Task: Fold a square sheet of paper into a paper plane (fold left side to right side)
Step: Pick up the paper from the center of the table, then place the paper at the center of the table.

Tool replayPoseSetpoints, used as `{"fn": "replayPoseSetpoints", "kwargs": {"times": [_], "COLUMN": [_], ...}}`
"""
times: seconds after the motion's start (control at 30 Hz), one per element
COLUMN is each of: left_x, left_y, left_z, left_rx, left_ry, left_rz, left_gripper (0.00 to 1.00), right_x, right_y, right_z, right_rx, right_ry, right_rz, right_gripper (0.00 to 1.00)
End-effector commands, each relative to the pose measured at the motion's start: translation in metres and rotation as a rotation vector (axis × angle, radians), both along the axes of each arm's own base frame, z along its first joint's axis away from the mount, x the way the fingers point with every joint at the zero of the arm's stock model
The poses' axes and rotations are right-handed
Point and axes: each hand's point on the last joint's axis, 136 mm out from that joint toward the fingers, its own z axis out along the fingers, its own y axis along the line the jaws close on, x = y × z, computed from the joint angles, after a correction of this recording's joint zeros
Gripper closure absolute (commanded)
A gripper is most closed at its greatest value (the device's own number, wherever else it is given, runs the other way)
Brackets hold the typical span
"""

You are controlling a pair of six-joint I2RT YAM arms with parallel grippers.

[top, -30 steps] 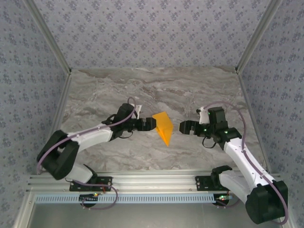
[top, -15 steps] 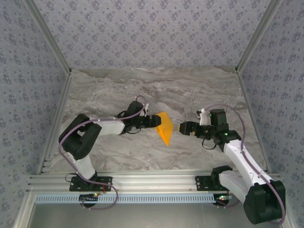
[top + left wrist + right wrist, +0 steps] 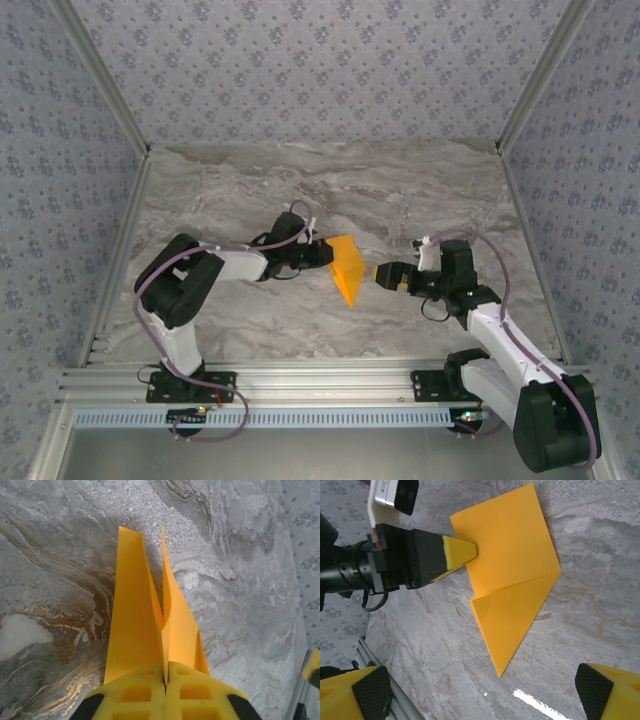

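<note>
- Orange-yellow paper (image 3: 348,268) sits mid-table on the grey marble table (image 3: 250,190), btwn the two grippers.
- Shape: folded, kite/dart-like. Wide upper panel, narrower triangular flap below it, tapering to a sharp point toward the near edge. One clear crease btwn the two.
- L wrist view: paper (image 3: 145,615) shows two thin layers splayed apart in a V, running away from the pads.
- L gripper (image 3: 326,255): jaws closed tight, pinching the paper's left edge. Yellow pads (image 3: 135,695) meet w/ paper in the seam.
- R gripper (image 3: 380,273): jaws spread wide, nothing in them. Just right of the paper, not touching.
- R wrist view: its fingers (image 3: 360,695) at the lower corners, paper (image 3: 510,575) ahead, L gripper (image 3: 465,552) tip on its edge.
</note>
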Motion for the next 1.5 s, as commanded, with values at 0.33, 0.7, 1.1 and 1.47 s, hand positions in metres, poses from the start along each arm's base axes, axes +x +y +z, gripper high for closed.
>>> {"fn": "replayPoseSetpoints", "kwargs": {"times": [0.33,0.7,1.1,1.47], "left_x": [-0.051,-0.082,-0.078,-0.051], "left_y": [0.038,0.045,0.045,0.049], "left_z": [0.112,0.167,0.150,0.094], "left_rx": [-0.236,-0.349,-0.315,-0.205], "left_ry": [-0.264,-0.355,-0.311,-0.185], "left_rz": [-0.148,-0.242,-0.226,-0.171], "left_gripper": [1.00,1.00,1.00,0.83], "right_x": [0.024,0.022,0.014,0.014], "right_y": [0.038,0.090,0.103,0.095], "right_z": [0.020,0.071,0.063,0.029], "right_rx": [0.254,0.391,0.351,0.243], "right_ry": [-0.021,-0.166,-0.155,-0.037], "right_rz": [0.204,0.518,0.570,0.500], "right_gripper": [0.00,0.13,0.56,0.95]}}
